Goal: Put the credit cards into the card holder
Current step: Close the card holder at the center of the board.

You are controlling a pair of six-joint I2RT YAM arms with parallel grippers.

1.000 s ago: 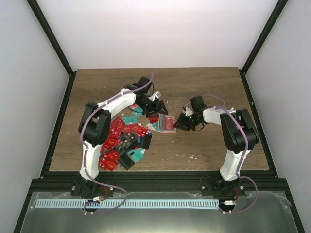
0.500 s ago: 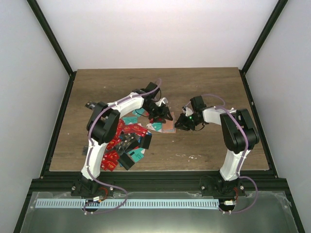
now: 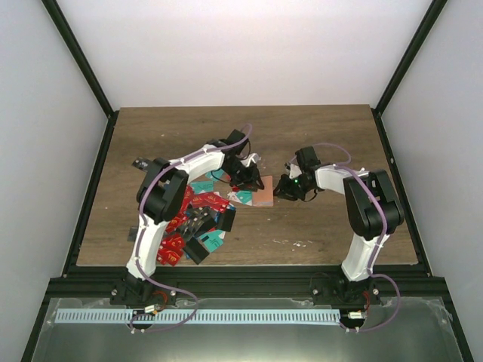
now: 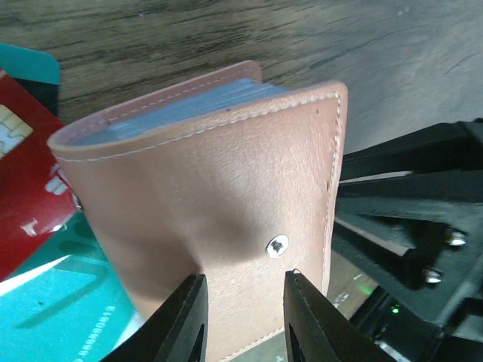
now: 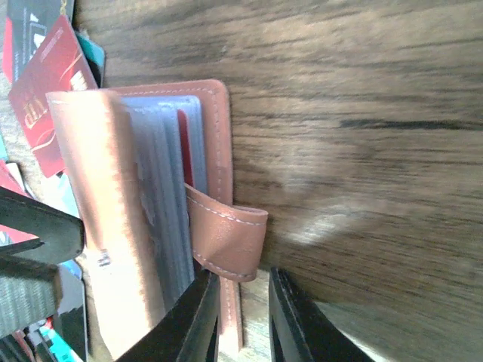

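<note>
The salmon card holder point(image 3: 262, 194) lies mid-table between my two grippers. In the left wrist view its cover point(image 4: 226, 173) stands folded over the clear sleeves, with a metal stud showing. My left gripper point(image 4: 243, 279) hangs just over that cover, jaws narrowly apart with nothing between them. My right gripper point(image 5: 243, 273) sits at the holder's point(image 5: 143, 196) strap side, slightly open, with the curled strap tab point(image 5: 226, 237) at its fingertips. Credit cards point(image 3: 192, 219), mostly red and teal, lie heaped to the left. A red card point(image 4: 26, 188) and a teal card point(image 4: 68, 302) lie beside the holder.
The card heap spreads across the table's left half, under my left arm point(image 3: 162, 192). Black frame rails point(image 3: 90, 188) edge the wooden table point(image 3: 324, 136). My right gripper's black body point(image 4: 423, 226) stands close behind the holder in the left wrist view.
My left gripper moved right over the card holder and its jaws narrowed. The holder, first lying open, now has its cover folded over. The right arm barely moved.
</note>
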